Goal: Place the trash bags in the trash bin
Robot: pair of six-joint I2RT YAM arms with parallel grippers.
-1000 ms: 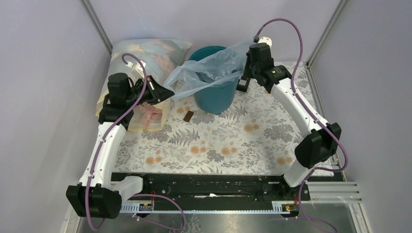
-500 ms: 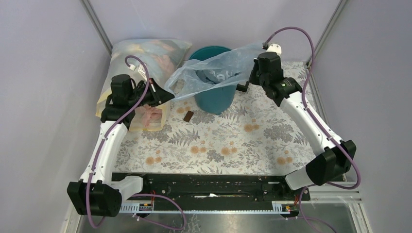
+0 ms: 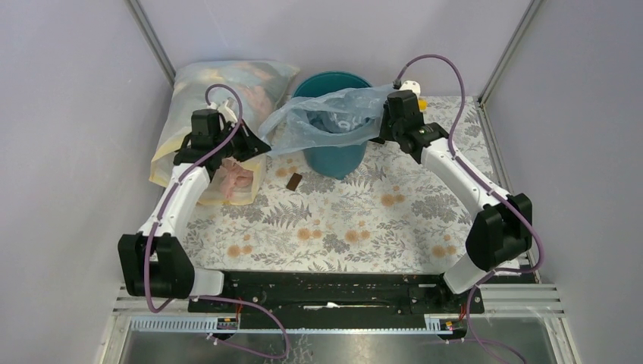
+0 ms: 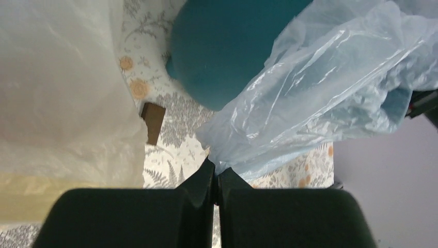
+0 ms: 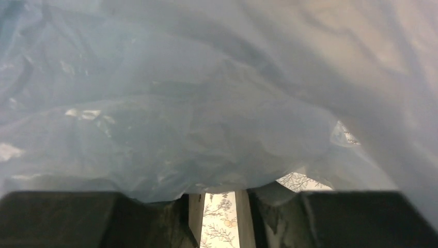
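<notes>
Floral worktop (image 3: 341,227); limp, slippery bag (image 3: 326,121) spans bin (image 3: 334,161), best held by edges: left gripper (image 4: 214,173) pinches one; right gripper (image 5: 217,199): cannot tell.

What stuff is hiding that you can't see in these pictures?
1. Inside of the trash bin: top view, the blue trash bag covers most of its mouth.
2. Grip of the right gripper: right wrist view, bag film drapes over its fingertips.
3. Small brown piece: top view, too small to identify.
</notes>
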